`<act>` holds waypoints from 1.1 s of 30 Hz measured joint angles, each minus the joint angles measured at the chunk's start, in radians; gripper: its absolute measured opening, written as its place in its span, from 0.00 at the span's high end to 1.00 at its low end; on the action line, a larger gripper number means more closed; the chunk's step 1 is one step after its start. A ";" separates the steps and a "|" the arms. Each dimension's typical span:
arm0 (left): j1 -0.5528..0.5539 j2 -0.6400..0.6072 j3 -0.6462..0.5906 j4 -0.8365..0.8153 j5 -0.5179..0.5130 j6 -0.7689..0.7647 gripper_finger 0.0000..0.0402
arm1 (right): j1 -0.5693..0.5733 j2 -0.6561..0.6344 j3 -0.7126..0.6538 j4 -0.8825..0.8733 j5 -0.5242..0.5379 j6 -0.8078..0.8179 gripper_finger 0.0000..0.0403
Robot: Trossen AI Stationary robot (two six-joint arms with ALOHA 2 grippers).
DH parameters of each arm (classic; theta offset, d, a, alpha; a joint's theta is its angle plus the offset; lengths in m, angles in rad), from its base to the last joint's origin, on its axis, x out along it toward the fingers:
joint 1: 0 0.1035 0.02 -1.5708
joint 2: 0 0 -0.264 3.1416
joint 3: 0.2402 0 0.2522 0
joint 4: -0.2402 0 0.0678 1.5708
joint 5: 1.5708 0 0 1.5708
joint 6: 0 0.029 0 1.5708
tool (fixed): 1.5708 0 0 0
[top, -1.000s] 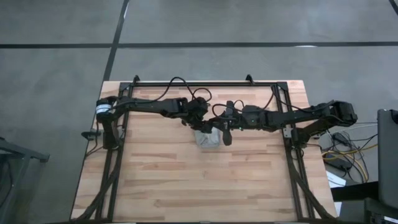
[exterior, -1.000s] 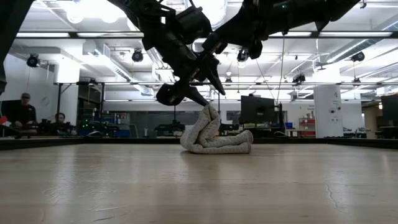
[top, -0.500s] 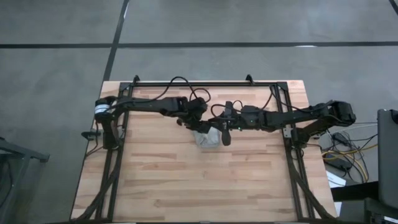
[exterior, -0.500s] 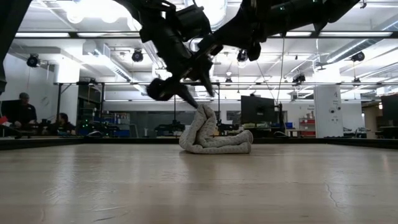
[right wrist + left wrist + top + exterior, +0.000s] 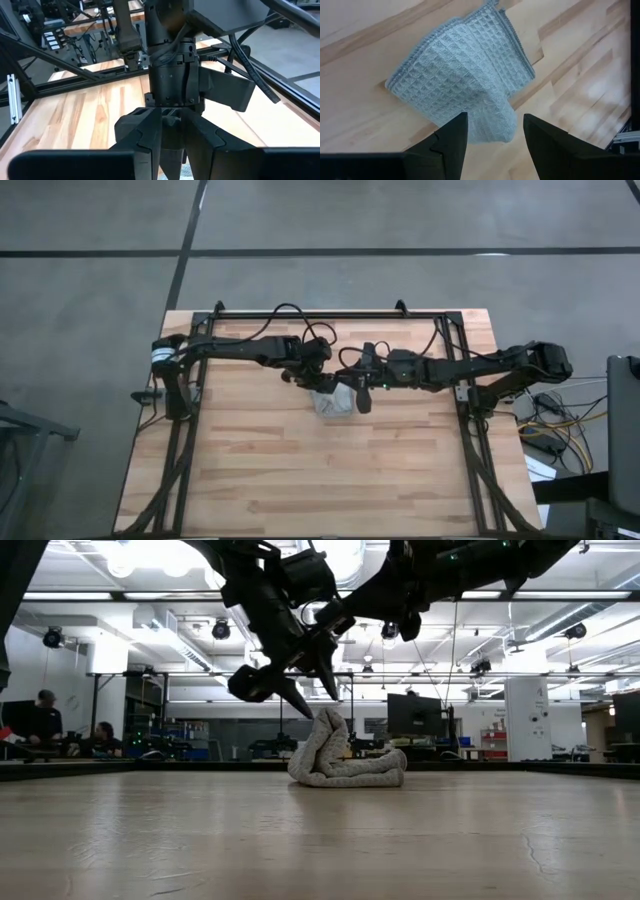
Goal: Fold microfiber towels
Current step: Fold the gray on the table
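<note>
The light grey-blue waffle-textured towel lies bunched at the table's middle. Its lower folds rest on the wood, and one fold stands up in a peak. It also shows in the left wrist view. My left gripper is open just above and left of that peak, one finger on each side of the raised fold. My right gripper is nearly shut and hovers higher, above the towel and facing the left arm's wrist. My left gripper comes at the towel's raised fold from above, slanting from the table's left, with its open fingers on either side. I cannot tell whether a fingertip touches the fold.
A black frame rail runs along the table's far edge, with more rails down both sides. Bare wood stretches toward the near edge. People sit in the room beyond the table at far left.
My left gripper has gone toward the table's left edge. The fold's peak has leaned a little toward the left, while the towel's lower folds have stayed in place.
</note>
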 joint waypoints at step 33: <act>0.000 0.071 0.003 0.098 0.051 -0.027 0.97 | 0.000 0.002 -0.002 -0.001 -0.004 0.000 0.83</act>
